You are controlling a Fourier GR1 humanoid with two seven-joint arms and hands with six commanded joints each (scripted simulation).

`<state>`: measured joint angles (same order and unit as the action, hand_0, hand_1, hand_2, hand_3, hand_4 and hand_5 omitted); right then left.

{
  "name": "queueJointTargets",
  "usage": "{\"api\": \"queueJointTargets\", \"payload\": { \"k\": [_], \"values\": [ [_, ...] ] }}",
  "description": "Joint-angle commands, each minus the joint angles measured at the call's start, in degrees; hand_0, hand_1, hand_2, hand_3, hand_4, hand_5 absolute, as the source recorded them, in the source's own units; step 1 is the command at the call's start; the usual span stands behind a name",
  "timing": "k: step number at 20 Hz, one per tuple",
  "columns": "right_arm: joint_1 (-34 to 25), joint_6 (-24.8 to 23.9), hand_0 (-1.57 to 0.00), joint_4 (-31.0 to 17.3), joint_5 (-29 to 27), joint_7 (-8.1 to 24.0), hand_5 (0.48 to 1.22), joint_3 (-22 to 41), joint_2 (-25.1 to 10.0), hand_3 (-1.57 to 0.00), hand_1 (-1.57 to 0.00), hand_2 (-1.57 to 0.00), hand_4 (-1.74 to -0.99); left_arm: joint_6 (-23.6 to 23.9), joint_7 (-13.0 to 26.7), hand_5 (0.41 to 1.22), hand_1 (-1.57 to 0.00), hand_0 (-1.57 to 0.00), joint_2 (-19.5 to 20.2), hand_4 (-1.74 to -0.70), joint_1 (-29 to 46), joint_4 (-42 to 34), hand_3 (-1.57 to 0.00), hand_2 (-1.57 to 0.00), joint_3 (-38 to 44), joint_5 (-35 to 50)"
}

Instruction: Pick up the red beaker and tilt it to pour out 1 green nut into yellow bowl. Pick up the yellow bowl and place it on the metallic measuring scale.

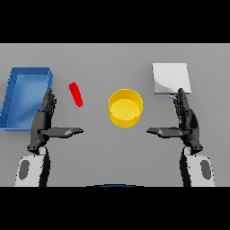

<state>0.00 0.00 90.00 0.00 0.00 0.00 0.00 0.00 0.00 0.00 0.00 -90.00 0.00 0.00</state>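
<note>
The red beaker (76,94) is a small red cylinder lying tilted on the grey table, left of centre. The yellow bowl (126,108) stands in the middle of the table, and no green nut shows in it. At the back right lies the metallic measuring scale (170,78), a pale square plate. My left hand (43,122) hovers below and left of the beaker, fingers straight, thumb pointing right, holding nothing. My right hand (186,121) mirrors it right of the bowl, just below the scale, fingers straight and free of any object.
A blue tray (13,96) lies at the far left, beside my left hand. A small bluish mark (171,96) sits at the scale's front edge.
</note>
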Motion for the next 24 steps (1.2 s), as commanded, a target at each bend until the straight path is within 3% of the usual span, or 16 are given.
{"api": "queueJointTargets", "payload": {
  "k": [1, 6, 7, 8, 11, 16, 20, 24],
  "values": [
    [0.05, 0.0, 0.0, 0.03, -0.07, -0.03, 0.681, -0.05, -0.06, 0.0, 0.0, 0.0, -1.245, 0.08, 0.03, 0.652, 0.0, 0.0, -0.05, -1.2, -0.06, 0.03, 0.0, 0.0, -0.02, -0.01],
    [1.18, 0.67, 0.0, 0.36, -0.48, -0.77, 0.681, -0.16, -0.43, 0.0, 0.0, 0.0, -1.245, 0.28, 0.12, 0.652, 0.0, 0.0, -0.1, -1.2, -0.78, 0.58, 0.0, 0.0, -0.05, -0.3],
    [3.22, -0.5, 0.0, 2.87, 5.19, -5.05, 0.681, 2.05, -2.86, 0.0, 0.0, 0.0, -1.245, 0.19, -0.62, 0.652, 0.0, 0.0, 1.02, -1.2, 1.53, -1.91, 0.0, 0.0, -2.53, -3.53],
    [5.01, -1.39, 0.0, 4.73, 9.34, -7.14, 0.678, 4.13, -3.8, 0.0, 0.0, 0.0, -1.242, 0.39, -0.6, 0.649, 0.0, 0.0, 1.79, -1.21, 2.57, -4.02, 0.0, 0.0, -4.0, -5.68],
    [7.49, -2.13, 0.0, 8.09, 13.86, -7.12, 0.678, 6.41, -5.1, 0.0, 0.0, 0.0, -1.235, 0.0, 2.59, 0.658, 0.0, 0.0, 2.89, -1.22, 4.09, -6.94, 0.0, 0.0, -5.73, -7.61],
    [7.75, -1.07, 0.0, 9.25, 12.8, -5.89, 0.682, 6.44, -5.23, 0.0, 0.0, 0.0, -1.254, -1.06, 4.33, 0.679, 0.0, 0.0, 3.45, -1.25, 2.65, -5.66, 0.0, 0.0, -6.57, -8.41],
    [7.48, 0.14, 0.0, 9.12, 10.57, -5.98, 0.676, 6.0, -4.81, 0.0, 0.0, 0.0, -1.286, -1.17, 3.76, 0.724, 0.0, 0.0, 2.34, -1.36, -3.07, 1.08, 0.0, 0.0, -5.65, -8.08],
    [8.09, -0.02, 0.0, 9.49, 10.28, -6.28, 0.681, 5.9, -4.49, 0.0, 0.0, 0.0, -1.312, -0.39, 2.63, 0.739, 0.0, 0.0, 2.34, -1.38, -8.41, 8.44, 0.0, 0.0, -3.77, -8.49]
  ]
}}
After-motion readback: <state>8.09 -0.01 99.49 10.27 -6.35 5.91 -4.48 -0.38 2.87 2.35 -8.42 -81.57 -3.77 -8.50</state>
